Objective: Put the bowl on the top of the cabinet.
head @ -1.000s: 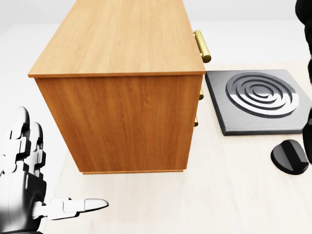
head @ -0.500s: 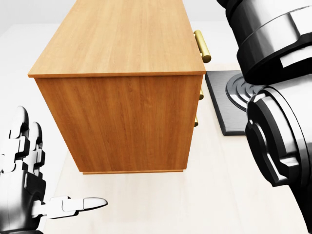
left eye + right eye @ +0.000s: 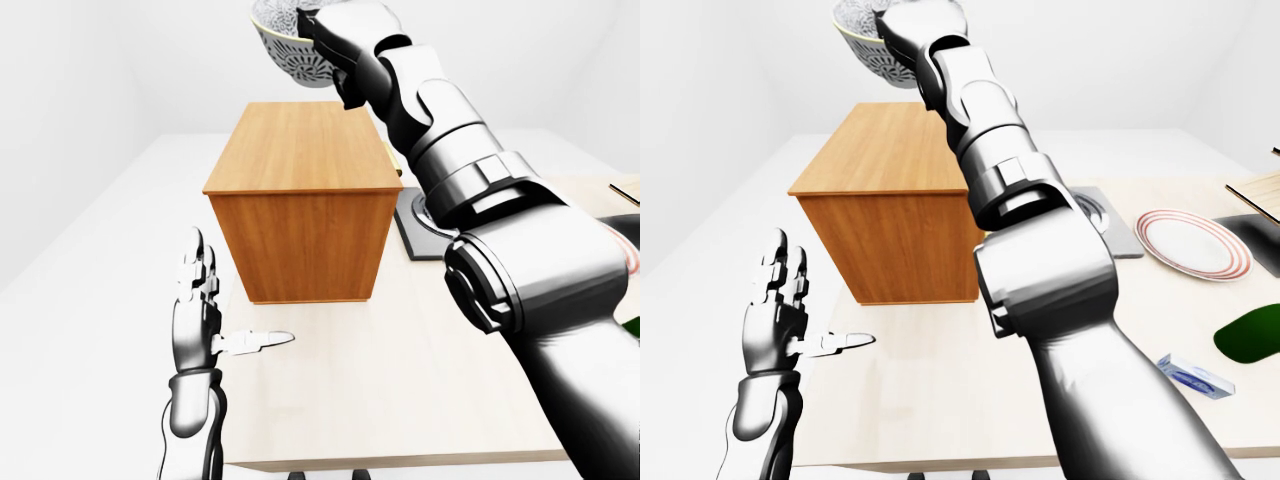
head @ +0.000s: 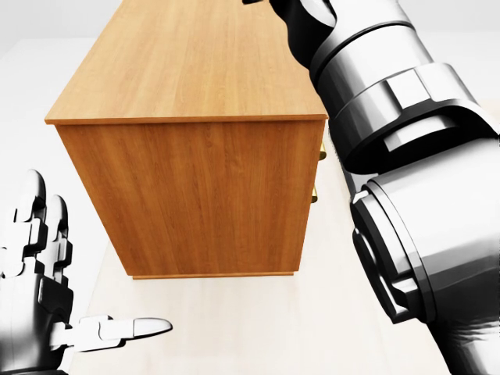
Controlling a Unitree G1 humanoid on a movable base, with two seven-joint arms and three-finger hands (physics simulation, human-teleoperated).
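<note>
A wooden cabinet (image 3: 297, 210) stands on the pale table (image 3: 400, 380); its flat top (image 4: 195, 55) fills the upper head view. My right hand (image 3: 325, 35) is shut on a white patterned bowl (image 3: 285, 45) and holds it high above the cabinet's top, at the top of both eye views; the bowl (image 3: 865, 40) tilts. My right arm (image 4: 406, 156) crosses the right of the head view. My left hand (image 3: 205, 315) is open and empty, fingers spread, to the lower left of the cabinet.
A grey hob plate (image 3: 1115, 235) lies right of the cabinet, mostly hidden by my arm. A red-rimmed plate (image 3: 1192, 243), a green thing (image 3: 1250, 335) and a small blue-white box (image 3: 1195, 375) lie on the table's right side.
My right arm has swung in from the right edge and risen across the head view, now reaching over the cabinet's top. It now hides the hob plate. My left hand has not moved.
</note>
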